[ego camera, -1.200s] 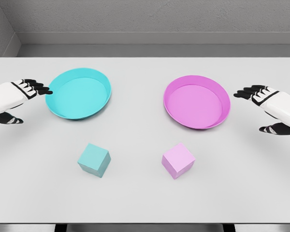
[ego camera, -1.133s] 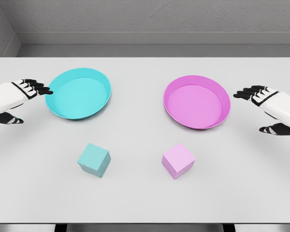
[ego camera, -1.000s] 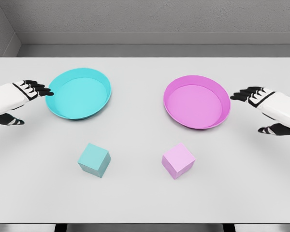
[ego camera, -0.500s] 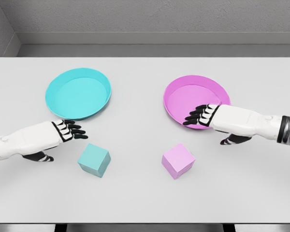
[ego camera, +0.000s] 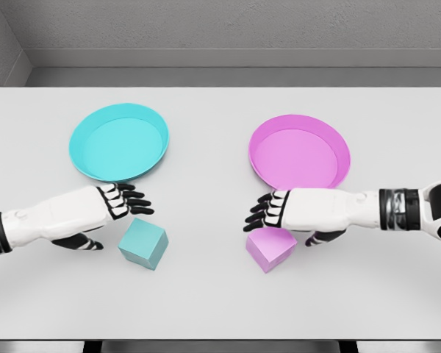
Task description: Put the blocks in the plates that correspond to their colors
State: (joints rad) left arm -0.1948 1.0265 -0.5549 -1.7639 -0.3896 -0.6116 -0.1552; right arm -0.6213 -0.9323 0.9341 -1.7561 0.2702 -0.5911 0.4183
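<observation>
A smooth, matte white table [ego camera: 220, 309] holds two round, shallow plates with raised rims; a teal plate [ego camera: 118, 142] sits at the back left, a pink plate [ego camera: 299, 154] at the back right. A teal cube [ego camera: 142, 243] with crisp edges rests in front of the teal plate; a pink cube [ego camera: 269, 248] rests in front of the pink one. The left hand [ego camera: 112, 205], white with black jointed fingers, hovers just above and left of the teal cube, fingers extended, holding nothing; the right hand [ego camera: 279, 211] reaches over the pink cube's back edge, fingers loosely spread, grasping nothing.
</observation>
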